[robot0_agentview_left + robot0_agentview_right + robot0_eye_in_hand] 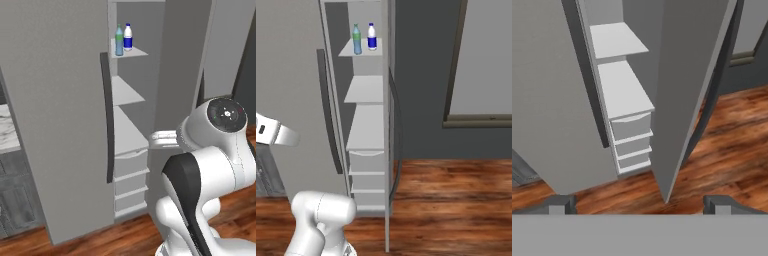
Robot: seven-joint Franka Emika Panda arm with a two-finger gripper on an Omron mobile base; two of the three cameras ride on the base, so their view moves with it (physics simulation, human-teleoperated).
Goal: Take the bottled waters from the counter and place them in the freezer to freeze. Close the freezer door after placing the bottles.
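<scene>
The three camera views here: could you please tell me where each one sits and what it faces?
Left base view: behind the arm, left; faces the freezer and its open freezer door; white arm at lower right.
Right base view: behind, right; faces the same shelves; arm at lower left.
Hand view: on the hand, facing the white drawers; open tool at the bottom.
Both base views share the two bottled waters on one shelf.
</scene>
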